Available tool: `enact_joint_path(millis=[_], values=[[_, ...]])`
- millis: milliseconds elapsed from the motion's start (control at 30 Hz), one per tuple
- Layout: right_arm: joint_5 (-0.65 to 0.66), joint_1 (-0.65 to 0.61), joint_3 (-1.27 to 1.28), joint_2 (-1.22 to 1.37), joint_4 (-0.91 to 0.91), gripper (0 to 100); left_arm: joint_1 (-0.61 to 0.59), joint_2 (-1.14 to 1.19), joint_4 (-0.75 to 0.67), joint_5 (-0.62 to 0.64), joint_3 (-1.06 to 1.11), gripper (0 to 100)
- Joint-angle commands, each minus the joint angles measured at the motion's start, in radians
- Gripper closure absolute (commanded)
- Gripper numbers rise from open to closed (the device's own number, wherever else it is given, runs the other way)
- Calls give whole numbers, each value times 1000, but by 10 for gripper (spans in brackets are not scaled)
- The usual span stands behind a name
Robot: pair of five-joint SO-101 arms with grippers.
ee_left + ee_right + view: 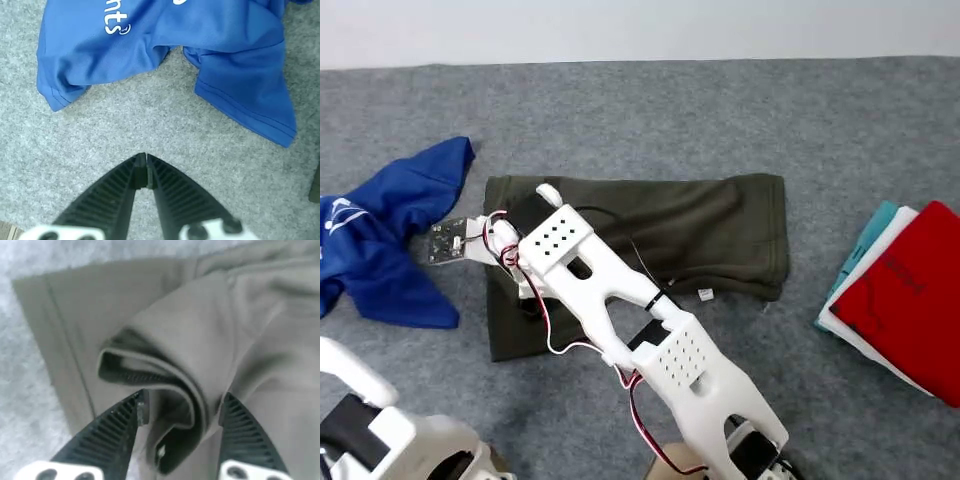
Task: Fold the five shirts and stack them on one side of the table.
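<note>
An olive green shirt point(660, 225) lies spread across the middle of the grey table, partly folded. My right gripper point(185, 402) is down on its left part, open, with a raised fold of olive cloth point(165, 375) between its fingers; in the high view it sits at the shirt's left end point(525, 290). A crumpled blue shirt point(390, 230) lies at the far left. My left gripper point(146, 162) is shut and holds nothing, hovering over bare table just short of the blue shirt point(165, 35). The left arm point(380, 430) stands at the near left corner.
A stack of folded shirts, red point(910, 290) on top of white and teal, rests at the right edge. The grey felt table point(670, 110) is bare along the back and between the olive shirt and the stack.
</note>
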Motion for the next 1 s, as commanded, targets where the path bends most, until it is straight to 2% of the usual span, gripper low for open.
enact_joint_path(millis=[0,133,233,300,400,667,767,967], values=[[14,8,-3,-2,-61,763,5,-5,-14,-6,-4,993],[14,5,-3,35,-53,779,6,-5,-14,-6,-4,993],[15,5,-3,42,-47,878,6,-5,-14,-6,-4,993],[64,4,-5,33,-21,938,6,-5,-15,-6,-4,993],[138,4,-5,-2,28,962,6,-5,-20,-6,-4,993],[138,12,-5,-101,107,955,25,-3,-34,-5,-2,993],[137,12,-3,-102,122,901,37,-3,-35,-2,-2,993],[35,10,-5,-111,145,791,43,-5,-34,-5,-2,993]])
